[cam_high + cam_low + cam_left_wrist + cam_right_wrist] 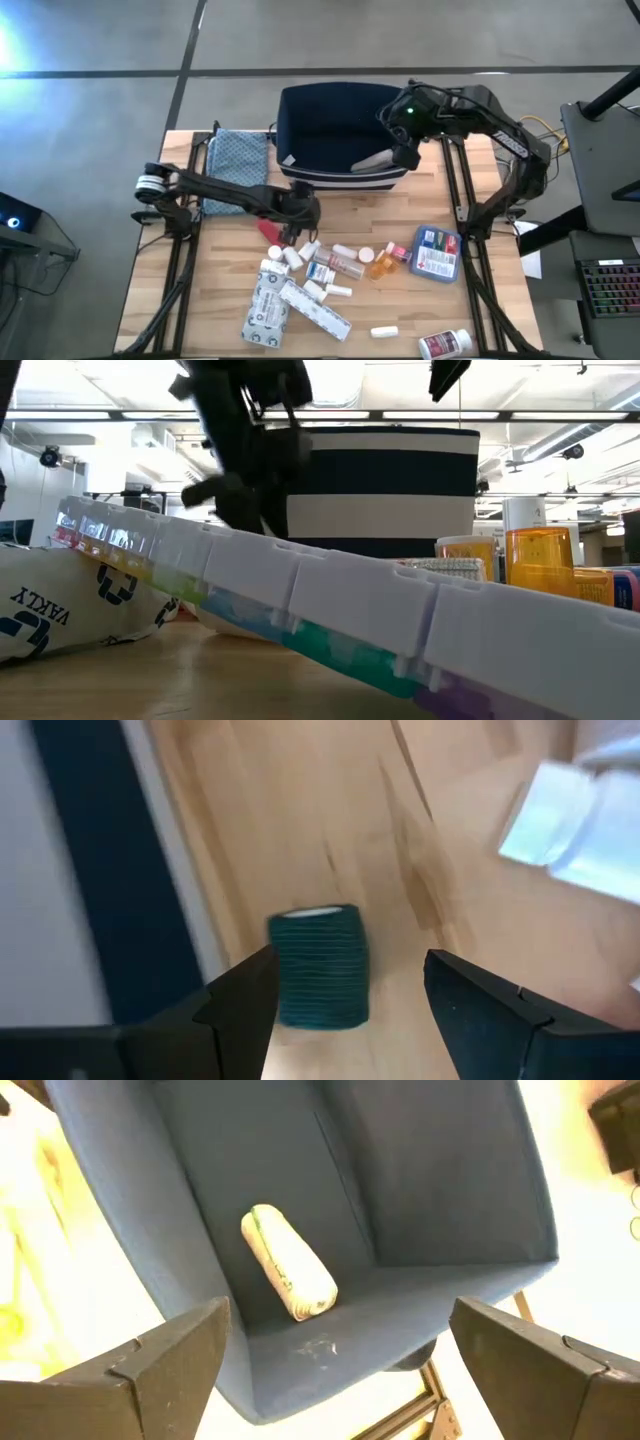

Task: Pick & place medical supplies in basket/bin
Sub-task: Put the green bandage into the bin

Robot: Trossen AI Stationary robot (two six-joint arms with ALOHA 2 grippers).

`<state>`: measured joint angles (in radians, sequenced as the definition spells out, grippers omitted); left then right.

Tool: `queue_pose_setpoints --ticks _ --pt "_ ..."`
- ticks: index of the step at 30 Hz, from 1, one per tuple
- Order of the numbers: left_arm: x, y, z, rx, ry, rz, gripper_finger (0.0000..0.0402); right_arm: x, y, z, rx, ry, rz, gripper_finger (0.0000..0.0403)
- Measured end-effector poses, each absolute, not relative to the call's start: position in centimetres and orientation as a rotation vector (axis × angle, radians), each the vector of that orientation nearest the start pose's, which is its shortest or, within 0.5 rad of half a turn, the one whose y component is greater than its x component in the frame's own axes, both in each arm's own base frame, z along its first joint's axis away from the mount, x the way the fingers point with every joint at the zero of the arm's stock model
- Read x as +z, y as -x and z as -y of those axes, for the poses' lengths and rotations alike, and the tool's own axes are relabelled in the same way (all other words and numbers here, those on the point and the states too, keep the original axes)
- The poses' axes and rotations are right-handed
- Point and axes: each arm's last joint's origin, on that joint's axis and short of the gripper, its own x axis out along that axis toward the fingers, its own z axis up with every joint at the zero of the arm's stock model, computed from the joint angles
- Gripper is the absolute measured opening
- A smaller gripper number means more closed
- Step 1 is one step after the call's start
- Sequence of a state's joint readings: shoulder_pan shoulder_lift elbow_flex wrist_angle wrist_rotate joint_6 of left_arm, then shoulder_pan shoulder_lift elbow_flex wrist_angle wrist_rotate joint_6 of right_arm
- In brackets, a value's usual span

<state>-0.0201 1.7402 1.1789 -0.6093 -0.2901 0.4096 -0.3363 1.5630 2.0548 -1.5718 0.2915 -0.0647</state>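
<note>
The navy bin (330, 95) stands at the table's far middle, its striped wall (390, 480) showing in the low view. My right gripper (405, 152) hangs open above the bin's right side (340, 1320). Below it a white roll (288, 1265) lies on the bin's floor. My left gripper (303, 208) is low over the table just in front of the bin, open (350, 960). A dark teal ribbed roll (320, 965) stands on the wood below its fingers. A red tube (268, 230), white cartons (270, 298), an orange vial (383, 263) and a blue-and-red packet (437, 252) lie on the near half. The teal roll rests on the table. I cannot tell whether one finger (245, 1000) of my left gripper touches the roll's side (285, 970). The other finger stands apart from it.
A folded teal patterned cloth (237, 160) lies left of the bin. A white bottle (447, 345) lies at the near right corner. White pill bottles (300, 255) cluster near my left gripper. A long pill organiser (330, 600) fills the front of the low view.
</note>
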Motion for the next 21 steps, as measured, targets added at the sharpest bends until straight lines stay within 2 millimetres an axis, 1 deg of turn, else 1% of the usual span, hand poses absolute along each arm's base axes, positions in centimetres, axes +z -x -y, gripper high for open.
queue_pose_setpoints --ticks 4,7,9,13,19,21 --pt "17.9 -35.0 -0.8 0.060 -0.504 -1.210 0.0228 45.9 -22.3 8.7 -0.534 0.032 -1.082 0.0366" --pt "17.1 -35.4 -1.8 0.126 -0.483 -1.227 0.0228 46.3 -21.6 8.4 -0.541 0.026 -1.060 0.0366" --pt "16.6 -35.5 -2.3 0.140 -0.468 -1.238 0.0228 46.5 -21.3 8.3 -0.546 0.019 -1.050 0.0366" --pt "15.8 -35.6 -2.9 0.147 -0.452 -1.264 0.0228 46.7 -20.9 8.2 -0.555 0.006 -1.034 0.0366" --pt "14.9 -35.8 -3.3 0.134 -0.425 -1.282 0.0227 46.7 -20.9 8.2 -0.558 0.002 -1.032 0.0366" --pt "14.8 -35.8 -3.3 0.139 -0.416 -1.285 0.0219 46.7 -20.9 8.2 -0.557 0.003 -1.033 0.0366"
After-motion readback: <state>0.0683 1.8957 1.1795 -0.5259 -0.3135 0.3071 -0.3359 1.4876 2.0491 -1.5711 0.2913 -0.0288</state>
